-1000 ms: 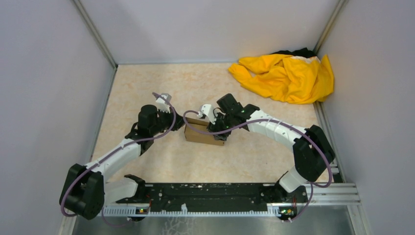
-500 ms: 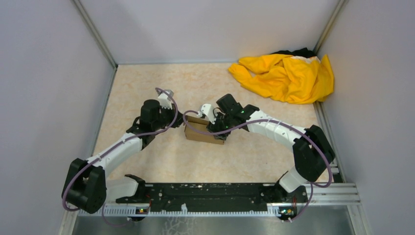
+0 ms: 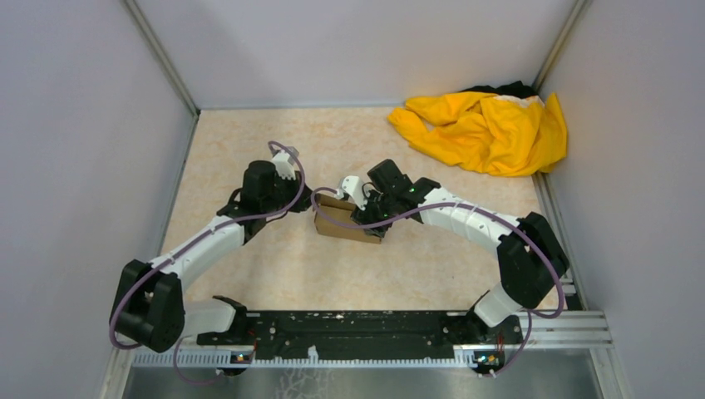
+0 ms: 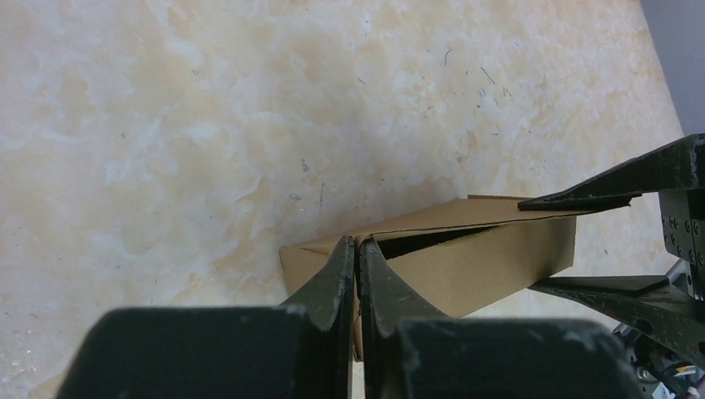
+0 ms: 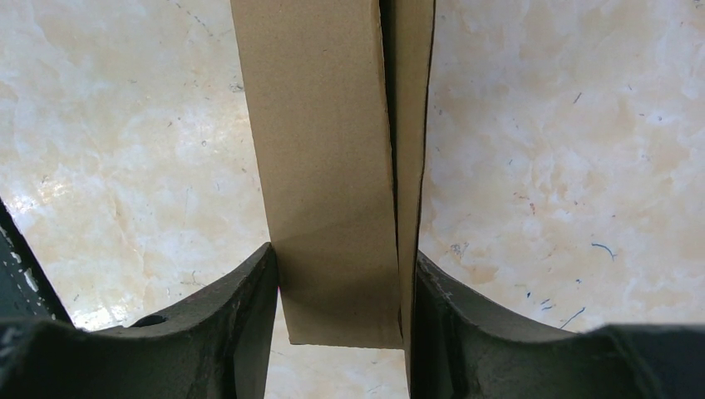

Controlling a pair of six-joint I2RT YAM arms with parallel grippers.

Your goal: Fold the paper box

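The paper box (image 3: 337, 223) is a small brown carton lying on the table's middle. My right gripper (image 3: 366, 218) is shut on its right end. In the right wrist view the box (image 5: 332, 166) sits between my right gripper (image 5: 342, 258), one finger touching each side. My left gripper (image 3: 308, 202) is at the box's left end. In the left wrist view my left gripper (image 4: 357, 243) is shut, with a thin cardboard flap showing between the fingers at the box's (image 4: 490, 258) partly open end. The right fingers (image 4: 599, 187) show at the far end.
A crumpled yellow cloth (image 3: 486, 129) lies in the back right corner with something dark behind it. Grey walls enclose the table on the left, back and right. The black base rail (image 3: 374, 332) runs along the near edge.
My left arm has moved only slightly, its gripper closing at the box's left end. The right arm and the box have stayed put.
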